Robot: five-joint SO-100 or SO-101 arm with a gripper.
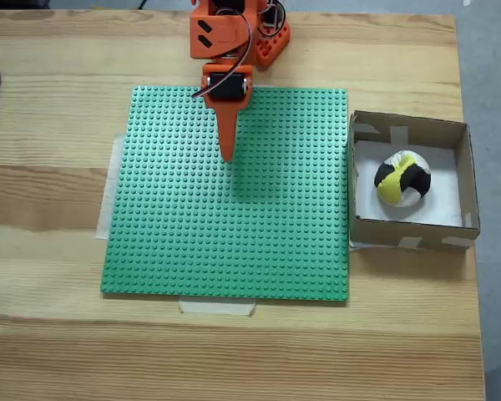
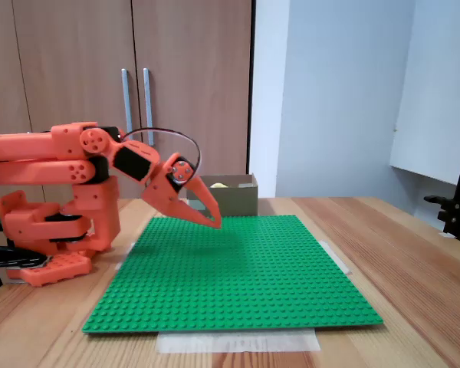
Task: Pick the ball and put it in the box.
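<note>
On a wooden table [image 1: 50, 334], above a green studded mat [image 1: 234, 217]: my orange arm [image 1: 225, 33] reaches out from its base at the mat's far edge in the top-down fixed view, w/ my gripper [image 1: 227, 154] hanging over the mat's upper-middle area. Fingers are pressed together into one tapered point, nothing between them. From the side fixed view, the same gripper [image 2: 215, 222] tilts down and to the right, tip just above the studs, not touching; a black cable [image 2: 169, 134] loops over the wrist.

Ball [image 1: 402, 179], yellow/black/white, sits inside the box [image 1: 409, 125], roughly at center of its white floor, apart from all four walls. Box stands just beside the mat's right edge in the top-down view, pale tape at its corners. Gripper and ball are well apart, w/ the mat's right half between them.

Side view shows the box [image 2: 234, 198] beyond the mat's far edge, behind my gripper; a sliver of yellow peeks over its rim, too small to tell more. Tape strip [image 1: 217, 307] holds the mat's near edge to the table. Wooden cabinet doors [image 2: 138, 77] stand behind.
</note>
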